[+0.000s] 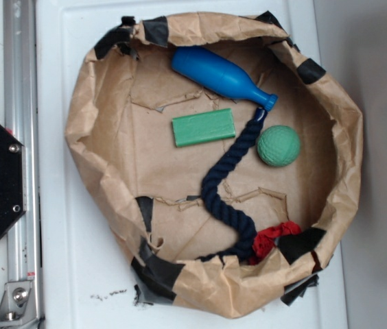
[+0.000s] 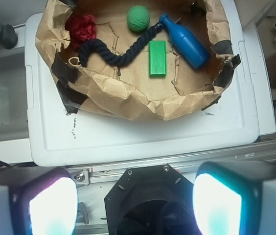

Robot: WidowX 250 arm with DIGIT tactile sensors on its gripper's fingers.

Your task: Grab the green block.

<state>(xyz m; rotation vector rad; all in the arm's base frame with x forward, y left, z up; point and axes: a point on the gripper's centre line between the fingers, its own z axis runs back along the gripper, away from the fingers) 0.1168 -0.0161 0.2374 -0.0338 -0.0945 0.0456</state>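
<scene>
While the block (image 1: 204, 127) lies untouched in the paper nest (image 1: 111, 171), just below the bottle (image 1: 222, 77), the gripper (image 2: 134, 203) hangs well back over the bench edge, jaws spread; the whole reach and grab remain.

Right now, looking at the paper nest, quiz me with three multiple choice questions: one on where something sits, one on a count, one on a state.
1. Where is the green block?
A. Between the bottle and the rope
B. On top of the red cloth
C. Outside the paper nest

2. How many green things lie in the nest?
A. One
B. Two
C. Three

3. How does the block stand?
A. Upright on end
B. Leaning on the ball
C. Flat and free, nothing gripping it

Answers:
1. A, the block lies just below the bottle and left of the rope in the exterior view.
2. B, block and ball.
3. C, it lies flat, and the gripper is far off it, jaws apart.
</scene>
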